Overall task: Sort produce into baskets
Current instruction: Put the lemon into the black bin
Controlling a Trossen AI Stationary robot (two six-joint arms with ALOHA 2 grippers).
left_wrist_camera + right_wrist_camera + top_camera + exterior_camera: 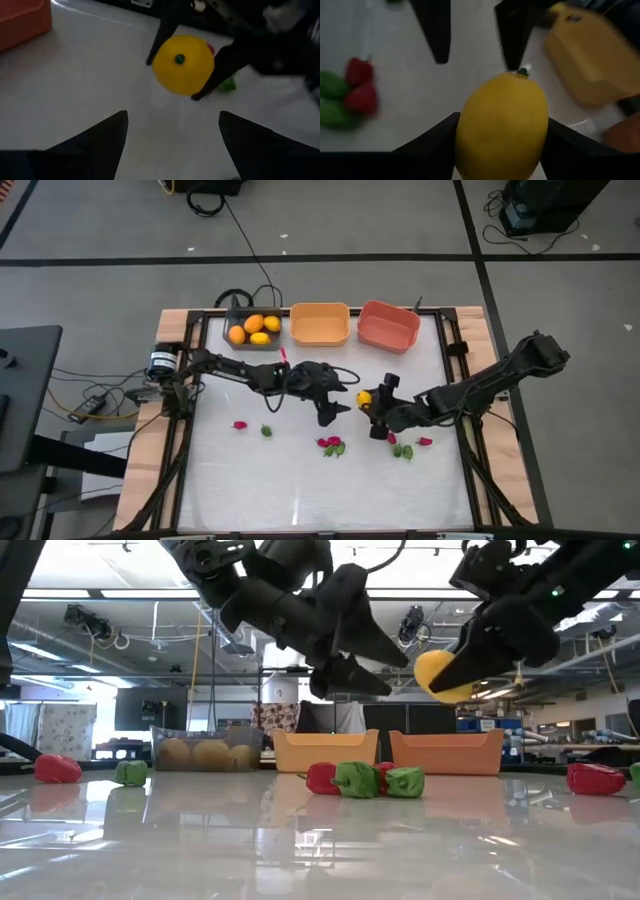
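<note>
The right gripper [367,402] had a yellow lemon [501,131] pinched between its two fingers, held up off the table [300,490] near the middle. In the low view the lemon [445,675] was clearly in the air, well above the scattered pieces. The left gripper [340,407] sat right across from it, fingers spread wide with nothing in them, tips pointed at the fruit but not touching it.

Below and around them, small red and green bits [332,445] lay on the table, with another little clump [408,446] just under the right arm and a red piece [239,424] plus a green one [267,431] off toward the left.

Along the far edge were the three baskets: the dark grey basket [240,320] with several orange-yellow fruits [256,329] in it, then the orange basket [319,323], then the salmon-red basket [387,326].
</note>
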